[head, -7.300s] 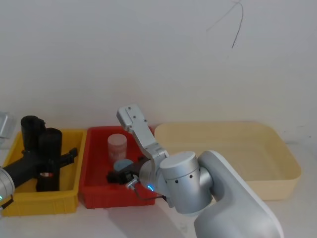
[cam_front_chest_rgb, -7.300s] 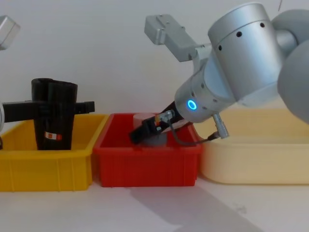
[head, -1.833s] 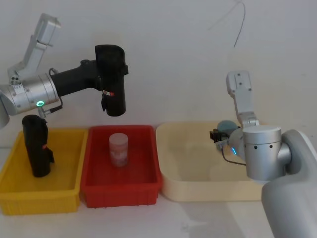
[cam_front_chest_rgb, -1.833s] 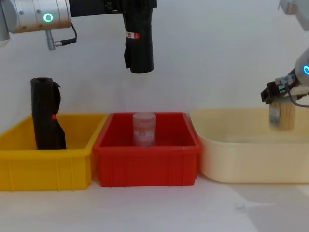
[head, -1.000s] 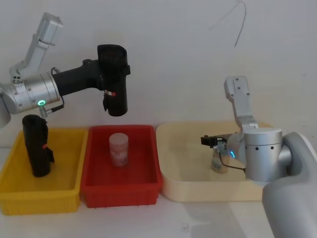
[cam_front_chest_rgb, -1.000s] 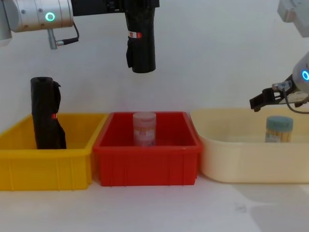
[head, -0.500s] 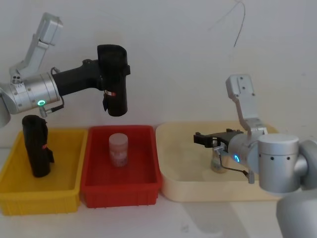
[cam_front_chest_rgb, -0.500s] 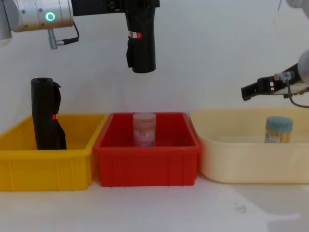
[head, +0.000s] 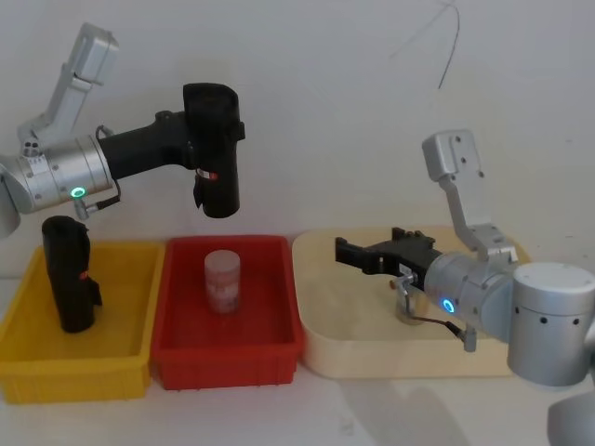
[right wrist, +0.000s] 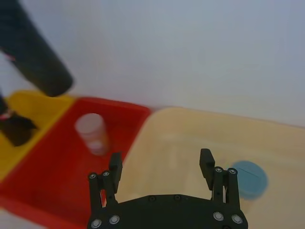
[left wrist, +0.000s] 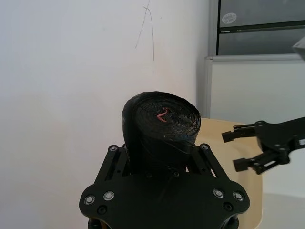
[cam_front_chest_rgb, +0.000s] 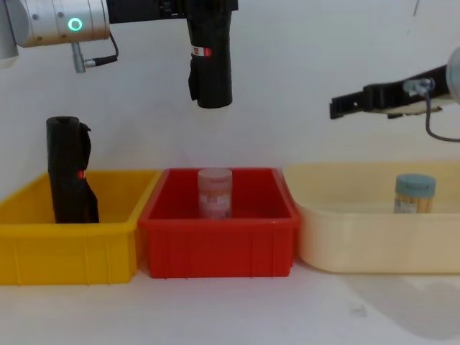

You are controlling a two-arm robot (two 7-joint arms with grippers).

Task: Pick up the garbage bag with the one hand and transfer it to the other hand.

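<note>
Left gripper [head: 191, 141]: clamped on the upper part of the bag [head: 216, 172], which it holds high above the red bin [head: 223, 367]. Bag's long axis is vertical and its lower half is free.

Right gripper [head: 346, 253]: fingers spread wide, empty, over the cream tub [head: 372, 358]. It points left toward the bag, well apart from it.

Judgement: right gripper must close the gap leftward and take the free lower end crosswise.

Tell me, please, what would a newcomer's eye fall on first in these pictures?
The garbage bag, a black roll, hangs high above the red bin, clamped upright by the left gripper. The right gripper points toward it over the cream tray, fingers open, apart from the bag. A second black roll stands in the yellow bin.
</note>
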